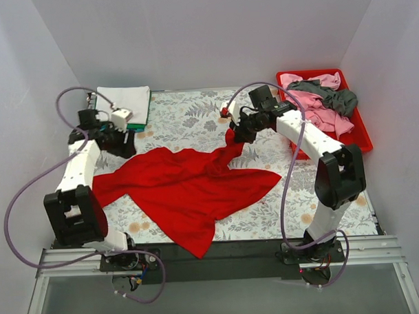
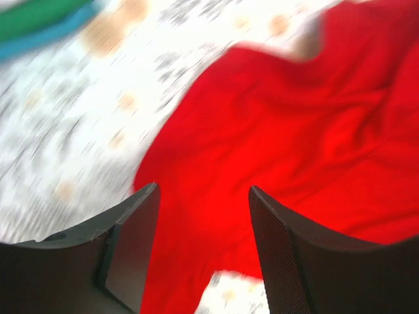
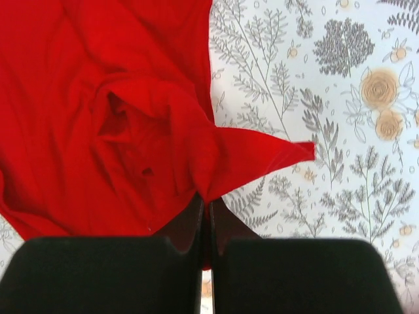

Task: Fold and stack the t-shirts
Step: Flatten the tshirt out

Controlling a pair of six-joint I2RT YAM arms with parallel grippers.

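Right gripper (image 3: 204, 208): fingers pressed together, pinching a raised fold of the red t-shirt (image 3: 98, 98) at its far right edge. The cloth rises to a peak at the pinch, and a pointed flap trails to the right over the floral table cover (image 3: 340, 98). Left gripper (image 2: 203, 196): fingers spread wide with nothing between them, positioned over the left part of the red t-shirt near its edge. This view is motion-blurred, so contact with the cloth cannot be determined. In the top view, the red t-shirt lies crumpled and unfolded across the centre of the table, between the two arms. At the far left corner, a folded white t-shirt (image 1: 123, 99) rests on a folded green t-shirt (image 1: 147, 111). At the far right, the red tray (image 1: 360, 136) holds a pink t-shirt (image 1: 326, 114) and a dark grey t-shirt (image 1: 337, 96), loosely heaped.
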